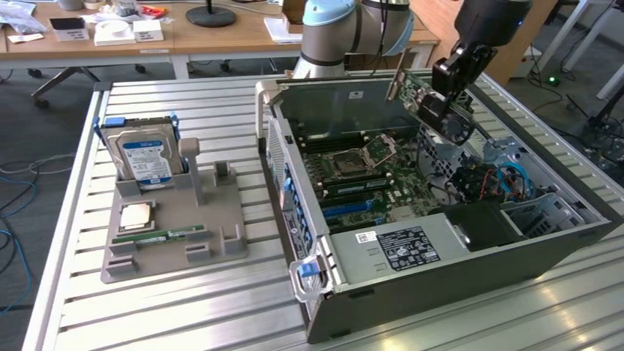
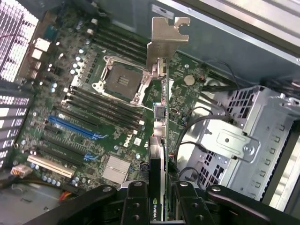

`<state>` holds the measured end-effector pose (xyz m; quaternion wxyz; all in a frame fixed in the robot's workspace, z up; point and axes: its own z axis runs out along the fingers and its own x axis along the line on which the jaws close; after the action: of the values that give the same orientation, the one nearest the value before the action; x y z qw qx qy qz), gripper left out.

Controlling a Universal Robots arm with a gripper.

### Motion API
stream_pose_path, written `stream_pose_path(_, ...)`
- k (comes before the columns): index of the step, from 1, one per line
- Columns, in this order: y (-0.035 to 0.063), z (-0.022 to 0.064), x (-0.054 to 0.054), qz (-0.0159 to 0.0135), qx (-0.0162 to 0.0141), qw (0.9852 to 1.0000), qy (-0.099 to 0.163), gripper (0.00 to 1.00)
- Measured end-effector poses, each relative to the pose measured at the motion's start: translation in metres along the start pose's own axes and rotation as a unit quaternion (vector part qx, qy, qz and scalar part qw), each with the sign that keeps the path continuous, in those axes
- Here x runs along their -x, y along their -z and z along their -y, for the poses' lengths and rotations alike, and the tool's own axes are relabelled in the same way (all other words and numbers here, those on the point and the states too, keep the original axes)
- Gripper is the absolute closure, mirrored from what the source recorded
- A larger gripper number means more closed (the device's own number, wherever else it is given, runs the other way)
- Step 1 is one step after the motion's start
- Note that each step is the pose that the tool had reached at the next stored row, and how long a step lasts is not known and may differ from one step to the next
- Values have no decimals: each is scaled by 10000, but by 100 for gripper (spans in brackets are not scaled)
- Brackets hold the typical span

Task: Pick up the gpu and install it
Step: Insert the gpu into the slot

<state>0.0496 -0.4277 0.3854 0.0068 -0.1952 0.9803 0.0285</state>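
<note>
The gpu [image 1: 417, 89] hangs above the far side of the open computer case [image 1: 439, 274], and my gripper [image 1: 445, 110] is shut on its rear part. The card is tilted, with its silvery bracket [image 1: 397, 85] pointing toward the case's back wall. In the wrist view I see the gpu [image 2: 162, 117] edge-on, held between my two black fingers [image 2: 136, 201], with its bracket [image 2: 166, 40] at the far end. It floats apart from the motherboard [image 2: 93, 89], whose blue expansion slots [image 2: 75, 129] lie off to one side of the card.
Inside the case are a bare processor socket [image 1: 348, 166], a silver drive cage [image 2: 243, 140] with cables, and a power supply [image 1: 410, 247]. On the exterior view's left, a grey holder [image 1: 175, 256] carries a hard drive [image 1: 146, 155], a processor [image 1: 134, 216] and a green memory stick [image 1: 161, 235].
</note>
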Motion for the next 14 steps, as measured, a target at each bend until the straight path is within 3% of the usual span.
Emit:
stream_pose_path(4,-1,0,0,-21,6,9993,365,74)
stream_pose_path(7,-3,0,0,-36,11,9980,633,74)
stream_pose_path(11,-4,0,0,-56,17,9950,1000,74)
stream_pose_path(14,-5,0,0,-71,22,9919,1267,74)
